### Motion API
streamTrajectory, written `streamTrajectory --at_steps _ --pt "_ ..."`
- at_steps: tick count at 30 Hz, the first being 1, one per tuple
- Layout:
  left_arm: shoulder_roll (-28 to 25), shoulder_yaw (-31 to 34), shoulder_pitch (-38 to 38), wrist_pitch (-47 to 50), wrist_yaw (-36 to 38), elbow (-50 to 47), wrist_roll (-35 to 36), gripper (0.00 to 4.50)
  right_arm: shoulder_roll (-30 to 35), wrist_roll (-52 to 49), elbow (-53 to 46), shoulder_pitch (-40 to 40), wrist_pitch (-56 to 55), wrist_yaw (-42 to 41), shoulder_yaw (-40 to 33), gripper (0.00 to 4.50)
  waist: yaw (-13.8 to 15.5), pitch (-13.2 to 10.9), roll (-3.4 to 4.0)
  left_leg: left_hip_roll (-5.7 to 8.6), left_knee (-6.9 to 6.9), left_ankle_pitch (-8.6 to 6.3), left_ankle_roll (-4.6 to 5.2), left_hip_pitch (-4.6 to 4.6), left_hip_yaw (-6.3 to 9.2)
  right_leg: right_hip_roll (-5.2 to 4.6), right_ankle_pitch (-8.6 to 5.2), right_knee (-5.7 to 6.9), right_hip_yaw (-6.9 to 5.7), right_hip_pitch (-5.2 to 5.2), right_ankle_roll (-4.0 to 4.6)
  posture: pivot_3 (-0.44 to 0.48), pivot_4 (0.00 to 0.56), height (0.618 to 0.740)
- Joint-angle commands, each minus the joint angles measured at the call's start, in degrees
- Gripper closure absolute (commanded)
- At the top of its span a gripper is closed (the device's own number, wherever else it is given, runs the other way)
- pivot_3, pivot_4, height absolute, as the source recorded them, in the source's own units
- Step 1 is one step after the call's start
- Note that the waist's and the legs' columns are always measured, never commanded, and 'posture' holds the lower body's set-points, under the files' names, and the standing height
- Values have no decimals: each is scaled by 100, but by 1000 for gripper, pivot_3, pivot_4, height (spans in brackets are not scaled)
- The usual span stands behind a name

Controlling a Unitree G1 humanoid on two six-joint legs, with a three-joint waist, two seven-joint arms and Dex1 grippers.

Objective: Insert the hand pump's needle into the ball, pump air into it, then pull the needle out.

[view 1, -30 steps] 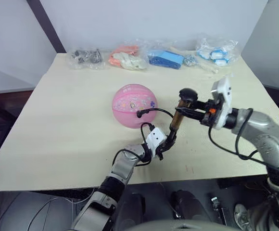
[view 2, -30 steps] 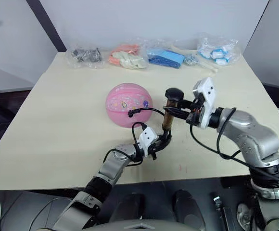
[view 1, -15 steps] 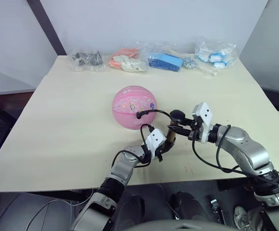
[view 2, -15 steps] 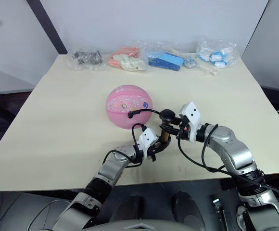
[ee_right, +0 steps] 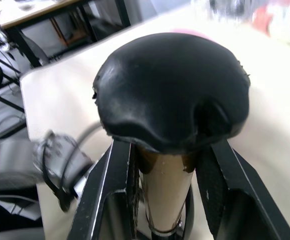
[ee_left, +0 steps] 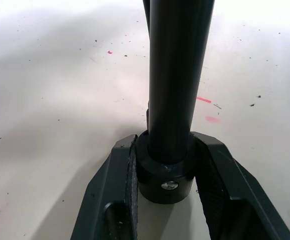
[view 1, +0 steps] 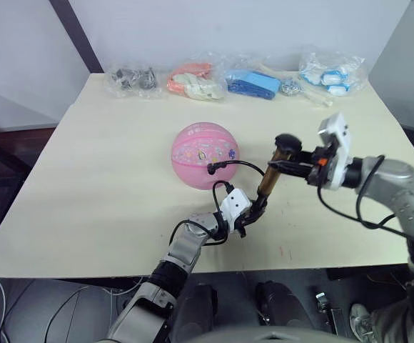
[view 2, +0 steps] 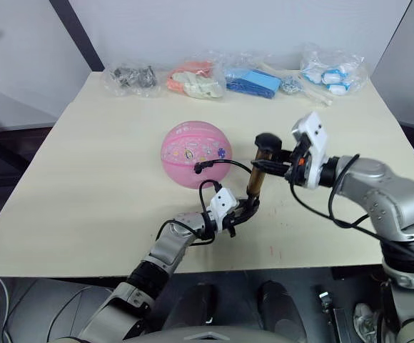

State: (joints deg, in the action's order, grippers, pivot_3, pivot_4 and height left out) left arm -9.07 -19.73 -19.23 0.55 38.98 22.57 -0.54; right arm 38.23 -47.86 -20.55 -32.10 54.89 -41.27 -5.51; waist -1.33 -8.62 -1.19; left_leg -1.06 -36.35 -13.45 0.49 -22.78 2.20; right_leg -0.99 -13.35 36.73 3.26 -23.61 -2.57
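Handle up again: right end effector (view 1: pixel 287 166) clamps hand pump (view 1: pixel 270 179) top, left end effector (view 1: pixel 253 211) clamps base; ball (view 1: pixel 204 154) unmoved.

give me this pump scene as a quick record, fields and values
ball: pink ball on the table, round, hose plugged into its side
hand pump: hand pump upright beside the ball, base on the table
hose: thin black hose loops from pump to ball
needle: too small to see
left gripper: left gripper clamped on the pump's black base
right gripper: right gripper closed just under the T-handle
background: bagged items along the far edge
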Motion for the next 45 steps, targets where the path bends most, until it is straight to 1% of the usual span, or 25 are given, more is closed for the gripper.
streamTrajectory --at_steps 1,9,16,18,29,33,36,38,42,45 --pt "-157 85 190 230 -86 469 -119 3399 195 -411 -176 -445 121 157 -616 3492 2 -5 1 -2 -2 0 0 1 0 1 0 0 -1 0 0 0 150 740" --pt "-192 79 200 244 -66 430 -115 3399 310 -630 -231 -613 212 237 -579 3492 4 -6 1 -3 -4 0 0 0 -4 1 0 1 1 0 -1 0 150 740" --pt "-228 71 273 279 -50 330 -115 3399 280 -623 -289 -541 177 301 -497 3492 2 -6 2 -5 -5 0 0 1 -4 3 1 3 1 0 -1 0 150 740" --pt "-231 73 274 286 -48 317 -113 3399 273 -396 -302 -350 68 267 -292 3492 -1 -6 2 -5 -5 0 0 1 -4 3 1 3 1 0 -1 0 150 740" --pt "-245 72 289 333 -66 270 -100 3399 -264 796 10 634 -775 325 944 3492 -89 10 -4 -13 -6 0 0 31 -7 9 0 9 4 20 1 0 150 740" --pt "-244 80 308 341 -67 268 -107 3399 -633 1275 548 923 -1195 315 1396 3492 -104 21 -14 -14 -6 0 0 48 -8 11 -1 9 4 33 3 0 150 740" --pt "-238 95 328 379 -72 208 -107 3399 -936 1921 1287 1309 -1713 253 2022 3492 -117 37 -29 -18 -3 0 0 76 -15 14 -4 9 9 52 9 0 150 740" --pt "-252 118 331 414 -76 172 -110 3399 -1103 2274 1696 1561 -2016 179 2350 3492 -130 69 -53 -22 4 -1 0 103 -16 17 -15 9 10 76 26 0 150 740" --pt "-288 131 357 446 -73 122 -117 3399 -1203 2504 1773 1684 -2209 17 2425 3492 -148 90 -51 -31 6 -1 0 120 -13 22 -18 9 9 90 31 0 150 740" --pt "-303 128 377 449 -73 106 -118 3399 -1156 2476 1603 1551 -2171 -21 2188 3492 -151 99 -54 -34 7 -1 -1 120 -11 27 -18 9 8 90 31 0 150 740"
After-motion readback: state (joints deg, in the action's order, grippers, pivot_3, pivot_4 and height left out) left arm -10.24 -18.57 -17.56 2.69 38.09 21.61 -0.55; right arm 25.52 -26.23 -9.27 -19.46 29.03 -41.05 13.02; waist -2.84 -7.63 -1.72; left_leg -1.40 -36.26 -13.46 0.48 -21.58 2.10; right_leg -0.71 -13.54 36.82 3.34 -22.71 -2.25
